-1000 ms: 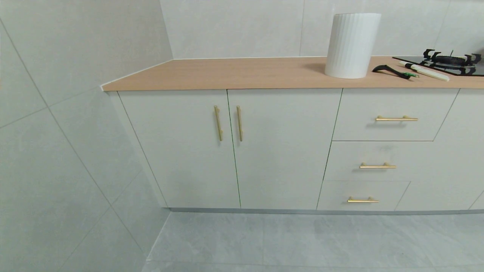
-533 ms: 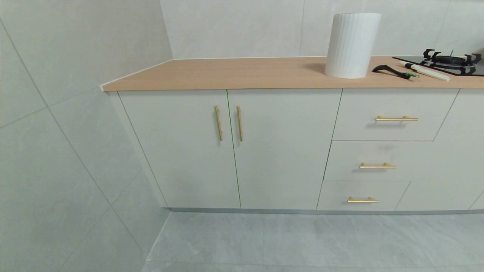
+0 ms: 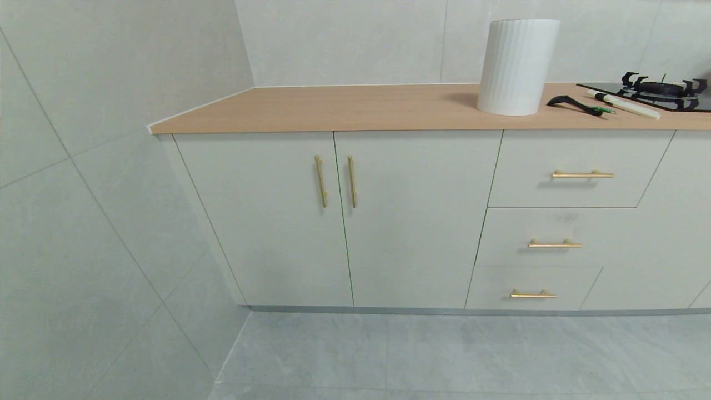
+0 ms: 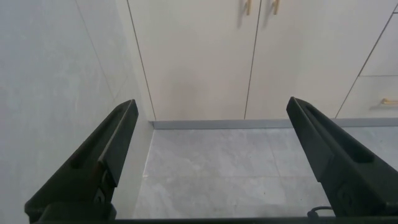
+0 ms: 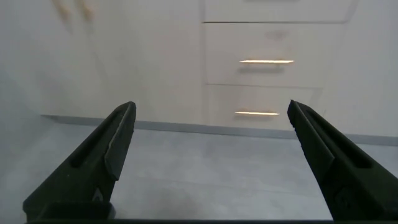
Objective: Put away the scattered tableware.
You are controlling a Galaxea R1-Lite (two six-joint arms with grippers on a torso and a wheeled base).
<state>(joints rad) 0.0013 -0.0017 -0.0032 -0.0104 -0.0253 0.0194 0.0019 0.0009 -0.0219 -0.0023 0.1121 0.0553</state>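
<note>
**A:** Up on the light wooden tabletop (image 3: 333,105), toward its right end, there's the scattered tableware. A black-handled utensil with a green bit at one end (image 3: 575,103) lies flat. Just beside it lies a long white-handled utensil (image 3: 625,104), at the front edge of the black gas hob (image 3: 664,89).

**B:** And a tall white ribbed cylinder (image 3: 517,66) stands upright immediately to their left. Where are the tools?

**A:** Down low, well apart from all of that! The left tool (image 4: 211,102) has its two dark fingers spread wide with nothing between them. It hangs over the grey tiled floor (image 4: 230,168) and faces the foot of the cream cabinet.

**B:** Same on the other side: the right tool (image 5: 210,105) is splayed wide and gripping nothing.

**A:** The head view gives the tabletop, the tableware and the whole cabinet front. That's a pair of doors with upright gold bar handles (image 3: 320,180) and a stack of three drawers (image 3: 577,191).

**B:** The left wrist view brings in the silver plinth strip (image 4: 217,124) along the cabinet's base, close to the tiled side wall (image 4: 56,81). The right wrist view faces the drawers, with two gold handles, one (image 5: 266,61) above the other (image 5: 257,113).
</note>
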